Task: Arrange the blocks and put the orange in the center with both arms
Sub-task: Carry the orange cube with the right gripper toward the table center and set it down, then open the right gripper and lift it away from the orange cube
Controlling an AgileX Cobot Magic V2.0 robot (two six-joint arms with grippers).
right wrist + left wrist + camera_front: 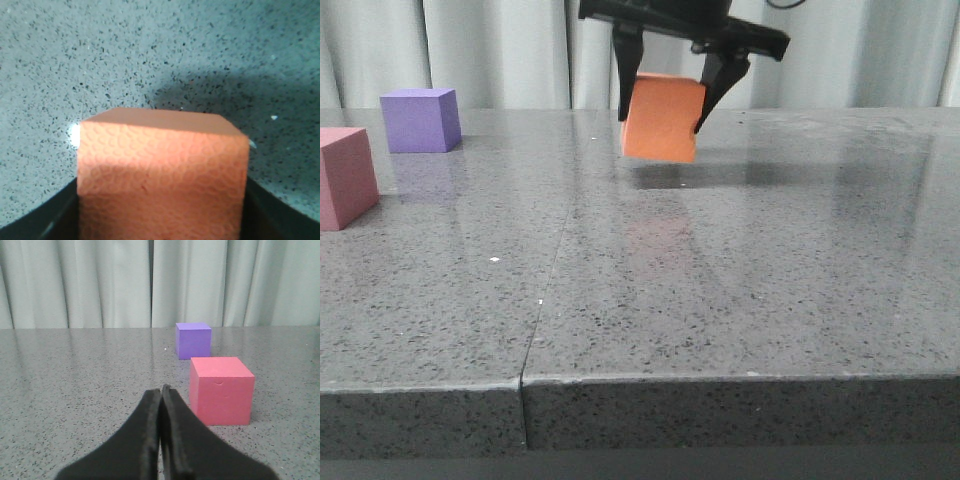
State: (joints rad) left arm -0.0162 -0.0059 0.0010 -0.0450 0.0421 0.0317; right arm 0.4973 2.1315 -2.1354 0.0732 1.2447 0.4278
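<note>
A grey speckled stone-look table (740, 300) with a seam line running front to back is backed by pale pleated curtains (500, 50). In the front view, the orange matte foam cube (662, 118) is seen gripped between the two black fingers of the right gripper (665, 110), one finger pressed on each side face; the cube is tilted slightly and lifted clear of the table, with its shadow cast on the surface just behind and below. The jaws are spread only to the cube's width and closed against it. In the right wrist view the orange cube (162, 175) fills the space between the dark fingers (280, 215), its textured face turned to the camera and the table seen beyond it. The purple matte foam cube (420, 120) is set at the far left of the table, and the pink-red matte foam cube (345, 178) is set nearer the front at the left edge, partly cut off by the frame; the two are near each other but apart, and both are well apart from the orange cube. In the left wrist view the left gripper (161, 390) is seen with its black fingers pressed together, nothing held. The pink-red cube (221, 390) lies just beside the fingertips, not touching, with the purple cube (193, 340) behind it.
</note>
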